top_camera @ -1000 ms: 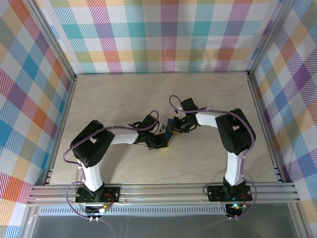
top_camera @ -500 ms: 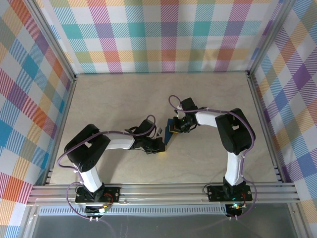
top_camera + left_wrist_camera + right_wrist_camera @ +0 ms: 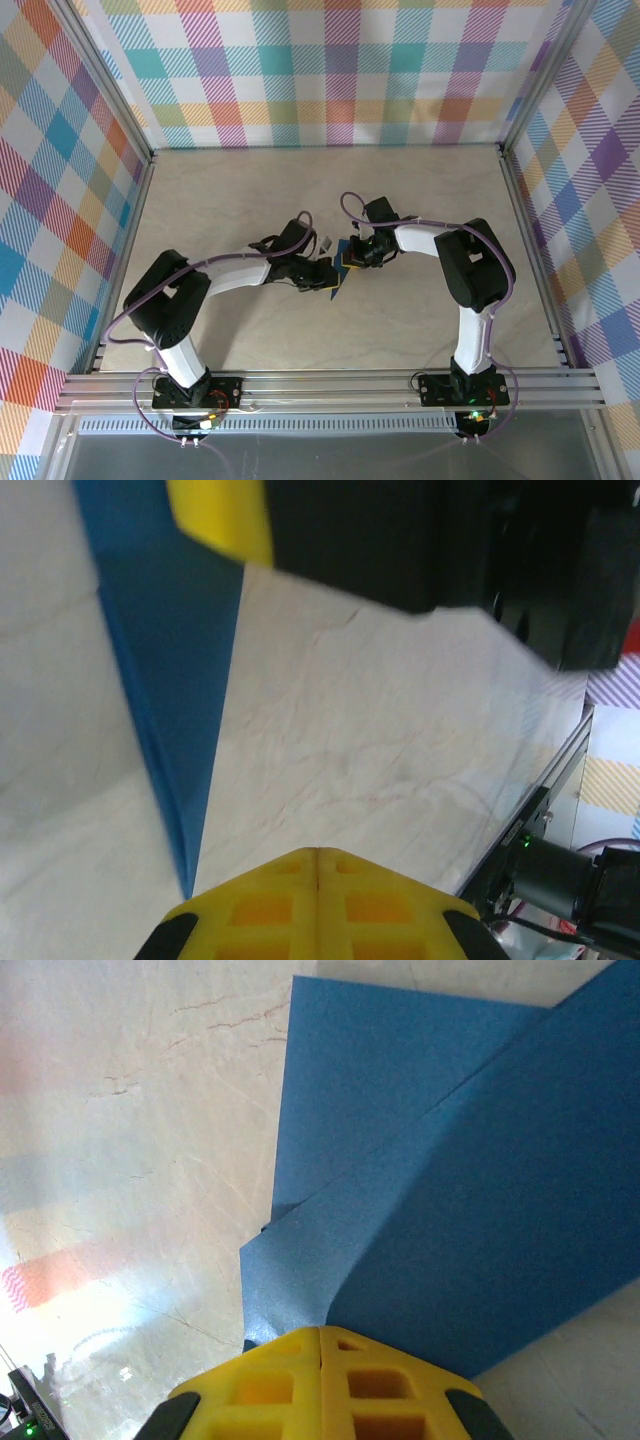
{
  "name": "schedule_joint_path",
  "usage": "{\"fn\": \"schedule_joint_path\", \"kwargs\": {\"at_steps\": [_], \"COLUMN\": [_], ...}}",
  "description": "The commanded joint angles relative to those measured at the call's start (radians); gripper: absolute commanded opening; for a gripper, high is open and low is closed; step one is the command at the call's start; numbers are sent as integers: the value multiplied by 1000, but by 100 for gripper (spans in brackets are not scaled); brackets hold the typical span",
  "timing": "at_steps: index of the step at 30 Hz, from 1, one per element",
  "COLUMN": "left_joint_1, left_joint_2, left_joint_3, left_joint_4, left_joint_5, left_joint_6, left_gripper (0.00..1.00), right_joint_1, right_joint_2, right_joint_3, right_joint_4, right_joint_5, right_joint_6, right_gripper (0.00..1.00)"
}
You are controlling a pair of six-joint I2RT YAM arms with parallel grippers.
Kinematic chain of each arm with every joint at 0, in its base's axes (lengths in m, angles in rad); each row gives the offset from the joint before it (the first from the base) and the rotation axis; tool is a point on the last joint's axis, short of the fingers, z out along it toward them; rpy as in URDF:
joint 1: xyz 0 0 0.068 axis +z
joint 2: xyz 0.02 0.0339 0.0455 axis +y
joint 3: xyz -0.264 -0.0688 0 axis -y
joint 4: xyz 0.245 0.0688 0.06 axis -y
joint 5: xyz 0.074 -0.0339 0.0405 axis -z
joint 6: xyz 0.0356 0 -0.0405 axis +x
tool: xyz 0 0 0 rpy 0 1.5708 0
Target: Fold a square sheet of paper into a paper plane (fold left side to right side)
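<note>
Top external view: both arms reach inward over the pale table [image 3: 250,190] and meet near its middle, inside the plaid walls [image 3: 330,70]. The square sheet of paper [image 3: 340,277] lies between the two wrists as a dark-blue creased shape, with a narrow point aimed toward the near edge. The left gripper [image 3: 322,272] sits just beside the sheet on its left, and the right gripper [image 3: 352,256] sits at its far right edge. How the fingers stand is too small to tell from here.

Left wrist view: the left gripper [image 3: 316,865] has its two yellow pads pressed together along a single seam. The sheet [image 3: 165,630] runs down the left of the picture as a tapering blue strip on the table [image 3: 380,740]. Its tip ends just beside the left pad. At the top, a yellow finger [image 3: 220,520] of the right gripper rests against the blue paper, with its black body behind it.

Right wrist view: the right gripper [image 3: 320,1345] is clamped, its pads meeting at the seam, and a raised fold of the sheet [image 3: 450,1160] runs into them. A flat lower layer of the paper lies on the table [image 3: 130,1110] beyond, and the upper layer crosses it at a slant.
</note>
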State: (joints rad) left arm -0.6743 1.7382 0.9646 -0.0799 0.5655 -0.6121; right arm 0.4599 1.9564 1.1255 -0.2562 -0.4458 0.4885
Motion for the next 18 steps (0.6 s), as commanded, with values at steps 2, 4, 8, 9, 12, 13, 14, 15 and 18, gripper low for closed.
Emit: {"fn": "schedule_joint_path", "kwargs": {"at_steps": [2,4,8,9,12,13,14,15,18], "left_joint_1": [7,7,10,10,10,10,10,10,10], "left_joint_2": [95,125,163,168,172,170,167,165,158], "left_joint_3": [65,87,95,92,69,56,43,32,-4], "left_joint_4": [-44,-52,-58,-62,-59,-54,-49,-48,-34], "left_joint_5": [40,32,11,5,-6,-8,-10,-11,-16], "left_joint_6": [47,60,69,73,73,71,70,68,59], "left_gripper": [0,0,0,0,0,0,0,0,0], "right_joint_1": [5,6,8,8,8,8,9,8,9], "right_joint_2": [74,73,65,63,49,44,40,36,22], "right_joint_3": [-39,-38,-35,-35,-30,-27,-25,-23,-14], "right_joint_4": [-138,-137,-137,-134,-125,-119,-112,-107,-86], "right_joint_5": [125,122,112,107,87,77,67,58,27], "right_joint_6": [-15,-15,-16,-15,-13,-11,-7,-4,5], "right_gripper": [0,0,0,0,0,0,0,0,0]}}
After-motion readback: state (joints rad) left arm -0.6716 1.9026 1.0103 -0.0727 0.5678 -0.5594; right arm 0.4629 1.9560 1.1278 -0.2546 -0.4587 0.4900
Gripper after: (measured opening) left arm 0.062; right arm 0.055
